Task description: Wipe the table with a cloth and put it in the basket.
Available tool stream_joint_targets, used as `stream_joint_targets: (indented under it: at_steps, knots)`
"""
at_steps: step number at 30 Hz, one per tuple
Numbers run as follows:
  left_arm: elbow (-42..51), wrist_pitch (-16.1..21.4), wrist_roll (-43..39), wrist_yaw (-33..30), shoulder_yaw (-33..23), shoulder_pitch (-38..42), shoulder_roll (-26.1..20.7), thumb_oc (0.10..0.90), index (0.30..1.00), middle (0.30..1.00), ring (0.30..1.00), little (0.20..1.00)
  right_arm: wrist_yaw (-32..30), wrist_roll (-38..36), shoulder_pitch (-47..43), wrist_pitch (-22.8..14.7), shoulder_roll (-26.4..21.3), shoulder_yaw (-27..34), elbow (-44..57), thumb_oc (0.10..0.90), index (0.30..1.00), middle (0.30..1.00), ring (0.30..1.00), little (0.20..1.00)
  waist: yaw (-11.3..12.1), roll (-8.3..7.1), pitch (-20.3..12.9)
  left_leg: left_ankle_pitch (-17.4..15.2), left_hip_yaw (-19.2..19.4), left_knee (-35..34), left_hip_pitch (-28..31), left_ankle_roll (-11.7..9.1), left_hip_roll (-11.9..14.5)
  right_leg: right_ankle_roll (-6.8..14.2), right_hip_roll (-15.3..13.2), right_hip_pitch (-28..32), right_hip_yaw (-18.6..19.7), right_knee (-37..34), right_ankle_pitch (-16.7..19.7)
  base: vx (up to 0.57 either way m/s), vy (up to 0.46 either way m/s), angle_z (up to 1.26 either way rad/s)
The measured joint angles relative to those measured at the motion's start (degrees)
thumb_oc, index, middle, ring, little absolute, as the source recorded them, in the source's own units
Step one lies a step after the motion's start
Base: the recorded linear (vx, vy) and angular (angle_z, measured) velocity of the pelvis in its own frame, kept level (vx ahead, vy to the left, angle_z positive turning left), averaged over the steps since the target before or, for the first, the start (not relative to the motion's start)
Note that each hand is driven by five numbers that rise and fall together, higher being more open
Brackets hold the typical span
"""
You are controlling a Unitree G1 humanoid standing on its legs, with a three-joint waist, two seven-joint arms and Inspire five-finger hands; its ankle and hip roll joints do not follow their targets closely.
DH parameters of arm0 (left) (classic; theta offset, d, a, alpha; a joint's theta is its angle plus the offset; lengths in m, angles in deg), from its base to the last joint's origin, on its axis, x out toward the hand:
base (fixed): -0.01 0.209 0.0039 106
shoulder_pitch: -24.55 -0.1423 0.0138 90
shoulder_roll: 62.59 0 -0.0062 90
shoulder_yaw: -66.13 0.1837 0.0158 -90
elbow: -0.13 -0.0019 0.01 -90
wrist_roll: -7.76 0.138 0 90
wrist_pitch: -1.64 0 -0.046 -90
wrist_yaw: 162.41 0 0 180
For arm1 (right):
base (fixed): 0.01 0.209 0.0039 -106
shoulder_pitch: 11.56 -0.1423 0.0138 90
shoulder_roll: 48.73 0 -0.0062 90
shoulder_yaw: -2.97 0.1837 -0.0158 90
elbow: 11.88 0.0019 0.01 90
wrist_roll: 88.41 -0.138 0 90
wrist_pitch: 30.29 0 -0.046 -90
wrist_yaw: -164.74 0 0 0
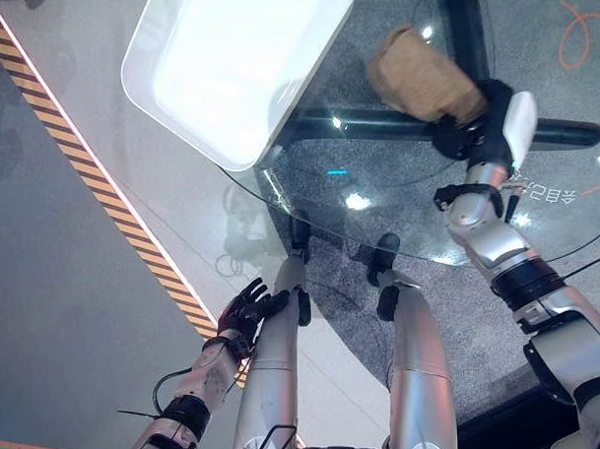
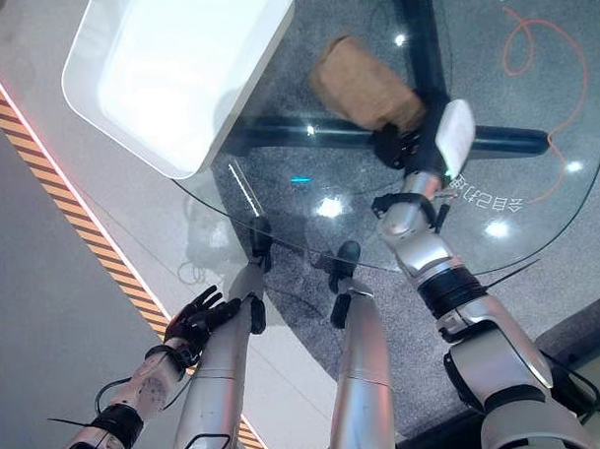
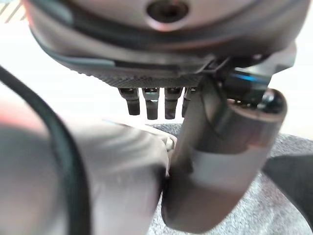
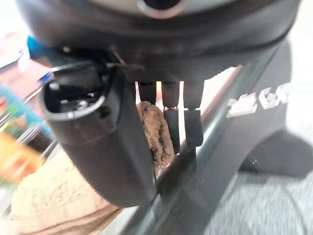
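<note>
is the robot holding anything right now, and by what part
Yes. The right hand pinches the brown cloth by its near edge, between thumb and fingers, above the glass table. The left hand hangs empty.

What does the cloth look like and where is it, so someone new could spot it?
Start at the round glass table, then find the big white basket at its far left edge. To the right of the basket, the right hand pinches a crumpled tan cloth above the glass. It is the one soft brown thing there. The left hand hangs low, open.
</note>
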Motion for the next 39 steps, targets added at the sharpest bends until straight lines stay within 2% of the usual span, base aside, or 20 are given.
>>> stream_joint_targets:
  at_steps: [3,5,9,13,15,17,22,27,32,33,36,38,39]
  knots:
    - [0.15,0.03,-0.2,0.0,-0.04,-0.05,-0.29,0.8,0.9,0.9,0.9,0.9,-1.91,-2.64,1.29,-0.32,-2.17,3.55,-1.29,0.1,0.3,0.3,0.3,0.2,-0.16,0.0,0.01,0.01,0.15,-0.46,-0.32,0.01,-0.1,0.06,-0.01,-0.59,0.11,-0.13,-0.03,0.02,0.0,-0.01]
    - [0.48,-0.02,-0.58,0.0,-0.21,-0.25,-0.91,0.8,0.9,0.9,0.9,0.9,-2.69,-4.8,2.98,-2.01,-3.76,5.74,-3.46,0.1,0.3,0.3,0.3,0.2,-0.5,0.02,0.06,-0.24,0.16,-0.17,-0.53,0.27,0.06,0.13,0.12,-0.61,0.3,-0.06,-0.1,0.03,-0.001,-0.01]
    - [1.03,0.14,-0.7,0.05,-0.25,-0.76,-1.52,0.8,0.9,0.9,0.9,0.9,-3.1,-8.52,5.07,-3.81,-3.83,7.35,-6.05,0.1,0.3,0.3,0.3,0.2,-0.66,-0.11,0.05,-0.37,0.81,0.36,0.6,0.7,0.43,0.14,0.43,0.58,0.44,-0.17,-0.12,-0.02,-0.008,-0.06]
    - [1.46,0.06,-0.71,0.03,-0.24,-0.84,-1.55,0.8,0.9,0.9,0.9,0.9,-3.24,-14.17,6.96,-8.55,-2.89,8.57,-6.28,0.1,0.3,0.3,0.3,0.2,-1.28,-0.15,0.07,-0.06,1.08,0.12,0.66,0.62,0.65,0.09,0.84,0.2,1.04,-0.23,0.07,-0.01,-0.013,-0.06]
    - [2.01,0.09,-0.71,-0.03,-0.12,-0.88,-1.54,0.8,0.9,0.9,0.9,0.9,-3.42,-16.55,7.47,-11.36,-1.9,9.73,-6.03,0.1,0.3,0.3,0.3,0.2,-1.4,-0.05,0.14,-0.68,1.1,-0.02,0.12,-0.19,0.81,-0.14,1.11,-0.58,1.13,-0.44,-0.1,-0.01,-0.001,-0.05]
    - [1.77,-0.01,-0.72,-0.05,-0.16,-1.19,-1.42,0.8,0.9,0.9,0.9,0.9,-3.45,-17.51,7.8,-12.39,-1.42,9.64,-6.12,0.1,0.3,0.3,0.3,0.2,-1.52,0.02,0.17,-0.77,1.21,0.18,0.48,-0.13,0.98,-0.15,1.23,-0.15,1.25,-0.43,-0.08,-0.01,0.015,-0.05]
    - [1.79,0.11,-0.73,-0.02,-0.15,-1.5,-0.97,0.8,0.9,0.9,0.9,0.9,-3.44,-18.38,7.82,-12.43,-1.22,9.58,-6.03,0.1,0.3,0.3,0.3,0.2,-1.62,0.33,0.18,-0.34,1.25,0.07,1.01,0.24,0.97,-0.25,1.26,0.32,1.27,-0.51,0.18,-0.01,0.002,0.0]
    - [1.5,0.15,-0.73,0.02,-0.27,-1.49,-1.01,0.8,0.9,0.9,0.9,0.9,-3.58,-16.89,7.6,-11.9,-1.22,9.65,-4.73,0.1,0.3,0.3,0.3,0.2,-1.7,0.36,0.19,-0.36,1.31,-0.76,0.64,-0.24,0.93,-0.25,1.28,-0.46,1.36,-0.58,0.18,0.0,0.0,0.0]
    - [0.95,0.13,-0.72,0.01,-0.97,-1.49,-0.24,0.8,0.9,0.9,0.9,0.9,-2.51,-11.76,8.06,-8.23,-1.58,9.78,-1.06,0.1,0.3,0.3,0.3,0.2,-2.17,0.69,0.34,-0.3,1.31,-0.79,0.37,-0.27,1.1,-0.29,1.5,-0.68,1.35,-0.58,0.2,0.0,0.0,0.0]
    - [0.91,0.11,-0.69,0.03,-1.36,-1.5,0.26,0.8,0.9,0.9,0.9,0.9,-0.59,-9.58,8.69,-5.75,-1.85,10.08,1.35,0.1,0.3,0.3,0.3,0.2,-2.38,0.74,0.37,-0.27,1.31,-0.8,0.37,-0.23,1.14,-0.29,1.56,-0.67,1.35,-0.47,0.2,0.0,0.0,0.0]
    - [0.69,0.06,-0.65,-0.05,-2.26,-1.55,0.59,0.8,0.9,0.9,0.9,0.9,4.91,-5.43,9.72,-2.35,-3.48,9.81,4.48,0.1,0.3,0.3,0.3,0.2,-3.03,0.83,0.36,-0.34,1.28,-0.72,0.52,-0.39,1.27,-0.28,1.63,-0.48,1.31,-0.39,0.07,0.04,0.01,0.0]
    - [0.28,-0.01,-0.64,0.11,-3.16,-1.64,0.85,0.8,0.9,0.9,0.9,0.9,8.17,-3.77,9.83,-1.5,-4.42,9.57,4.56,0.1,0.3,0.3,0.3,0.2,-3.3,0.87,0.35,-0.05,1.21,-0.29,0.74,-0.31,1.34,-0.37,1.62,-0.09,1.19,-0.09,0.23,-0.03,0.0,0.01]
    - [0.24,0.18,-0.54,0.13,-3.43,-1.66,0.9,0.8,0.9,0.9,0.9,0.9,11.8,-2.23,10.17,-0.73,-5.54,9.26,4.82,0.1,0.3,0.3,0.3,0.2,-3.3,1.05,0.31,-0.42,1.15,-0.23,1.01,-0.65,1.55,-0.43,1.77,0.21,1.1,-0.1,-0.11,0.05,-0.001,-0.01]
